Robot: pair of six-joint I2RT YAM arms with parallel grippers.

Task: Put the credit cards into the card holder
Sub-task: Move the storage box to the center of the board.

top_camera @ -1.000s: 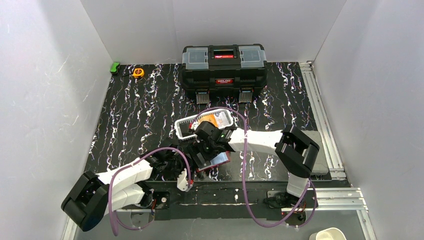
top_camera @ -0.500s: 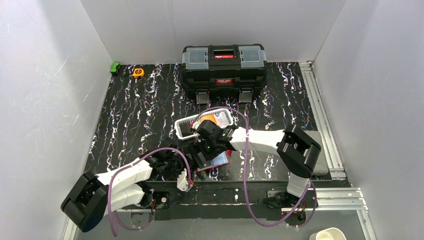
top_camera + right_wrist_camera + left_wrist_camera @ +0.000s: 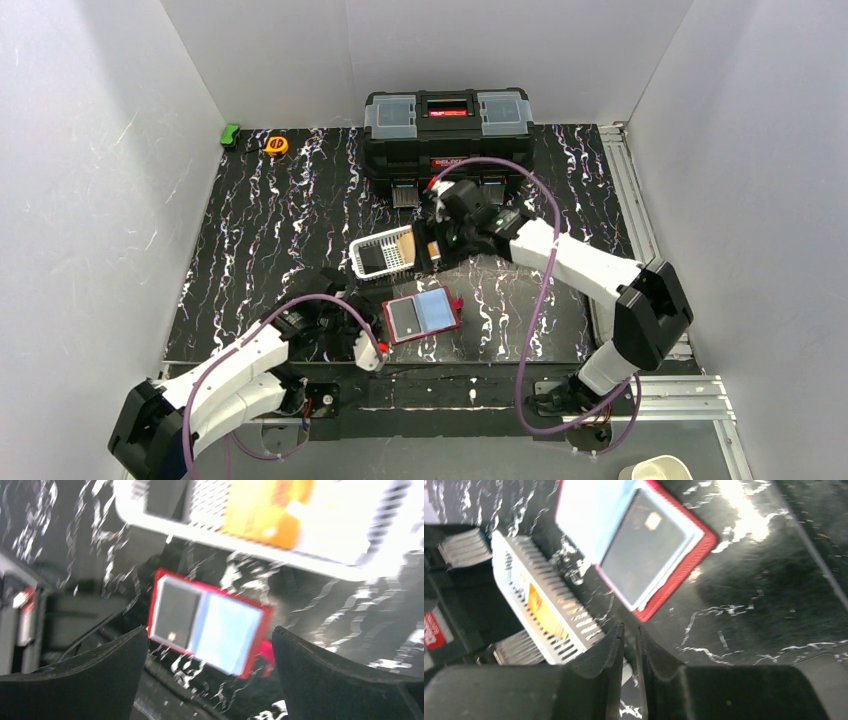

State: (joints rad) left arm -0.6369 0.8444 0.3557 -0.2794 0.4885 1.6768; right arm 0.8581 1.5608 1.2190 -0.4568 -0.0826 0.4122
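Right gripper [image 3: 208,635]: seen spread to its widest, nothing between the fingers, hung above the table.
Left gripper [image 3: 629,629]: fingers drawn all but together, a thin slit showing, nothing pinched.
Card holder [image 3: 674,575]: found lying open and flat just ahead of the left gripper's tips. Under the right gripper it is framed between the two fingers.
Grey card [image 3: 644,550]: laid on one half of the holder, chip side up. Whether it is tucked into a pocket cannot be told.
Light blue card [image 3: 225,630]: laid on the other half, edge to edge with the grey one.
Orange card [image 3: 265,510]: seen inside the white mesh basket [image 3: 240,545], ahead of the right gripper and beyond the holder. From the left gripper it lies ahead and off to the left.
Step judged: the orange card is likely to be fetched next, the wide right gripper being the nearer.
Card handling: light, stiff, slick plastic is expected. Lying flat, it offers little to pinch.
Where to hold: a short edge is best taken, fingers closed across the thickness, wherever an edge is lifted off the basket floor. That detail is blurred.
Holder handling: soft and light, it is likely to be shoved along the table as a card is slid in. Bracing at the red border is advised.
Risk: the card may be skidded out of a shallow pinch, or the basket dragged along.
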